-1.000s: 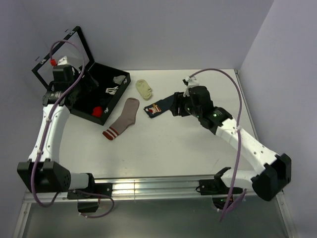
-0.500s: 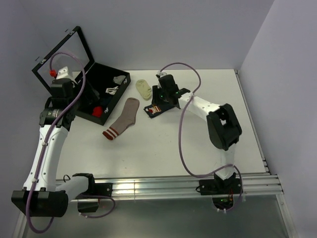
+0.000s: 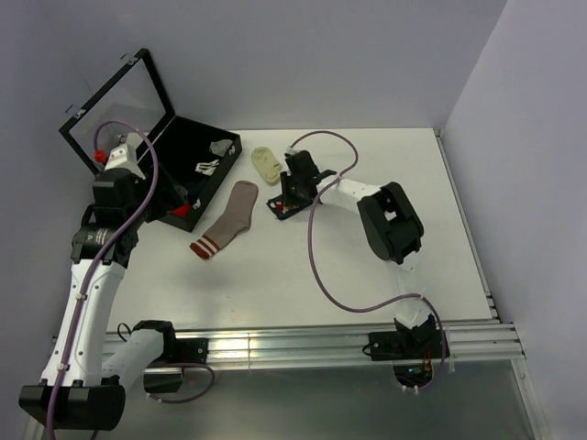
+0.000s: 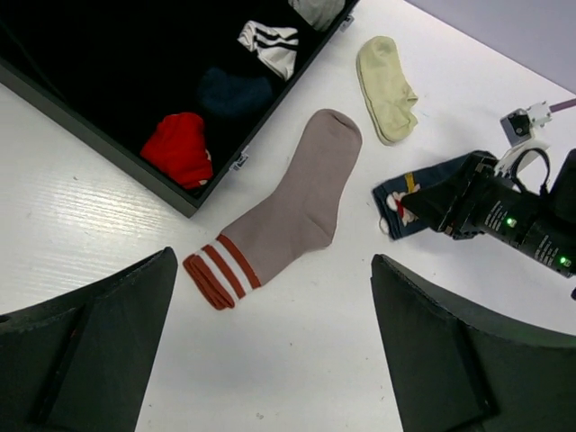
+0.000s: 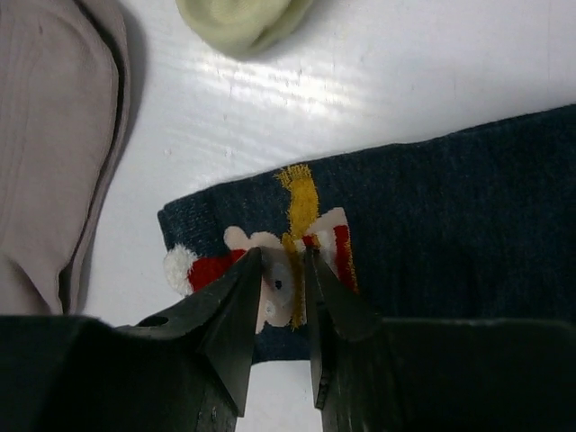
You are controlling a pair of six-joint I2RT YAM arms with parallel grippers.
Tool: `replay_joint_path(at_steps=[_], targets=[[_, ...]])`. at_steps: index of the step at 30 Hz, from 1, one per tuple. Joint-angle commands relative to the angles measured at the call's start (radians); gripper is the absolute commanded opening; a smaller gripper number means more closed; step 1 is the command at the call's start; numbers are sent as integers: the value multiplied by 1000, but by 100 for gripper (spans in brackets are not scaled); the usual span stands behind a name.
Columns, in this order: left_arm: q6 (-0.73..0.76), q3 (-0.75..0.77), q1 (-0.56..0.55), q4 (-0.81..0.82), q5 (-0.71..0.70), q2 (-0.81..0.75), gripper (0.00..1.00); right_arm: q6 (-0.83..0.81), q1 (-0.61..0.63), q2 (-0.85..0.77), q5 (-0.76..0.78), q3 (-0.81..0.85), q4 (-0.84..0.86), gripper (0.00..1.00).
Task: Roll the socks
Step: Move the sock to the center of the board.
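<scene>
A dusty-pink sock (image 3: 231, 218) with a red-and-white striped cuff lies flat on the white table beside the black case. To its right lies a navy sock (image 4: 405, 193) with a red, white and yellow pattern. My right gripper (image 5: 283, 256) points down onto the patterned end of the navy sock (image 5: 432, 207). Its tips touch the fabric and a narrow gap still shows between them. My left gripper (image 4: 273, 270) hangs wide open above the table near the pink sock's (image 4: 297, 207) cuff, holding nothing. From the top view the right gripper (image 3: 286, 197) covers most of the navy sock.
An open black case (image 3: 204, 147) stands at the back left, lid up, with a red rolled item (image 4: 180, 148) and other small items inside. A small pale-yellow sock (image 3: 267, 163) lies behind the two socks. The walls close in at the back and right.
My right arm swung left and came down onto the navy sock while its jaws narrowed. My left arm drew back from the case and its jaws widened.
</scene>
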Motion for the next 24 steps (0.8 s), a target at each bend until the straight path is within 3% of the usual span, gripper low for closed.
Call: replay_joint_path(at_steps=[1,9,13,19,24], targets=[[-9,-25,-2,64,43,-29,94,33,16,-72,28,-119,-59,33],[-70,-154,-27,154,56,-69,95,94,24,-343,21,-546,33,33],[-107,-183,-122,179,18,-65,96,100,48,-494,6,-713,95,36],[-213,-190,-277,188,-51,-37,95,34,96,-613,16,-798,146,38],[-309,-220,-358,200,-95,-36,95,-42,146,-664,42,-769,140,38]])
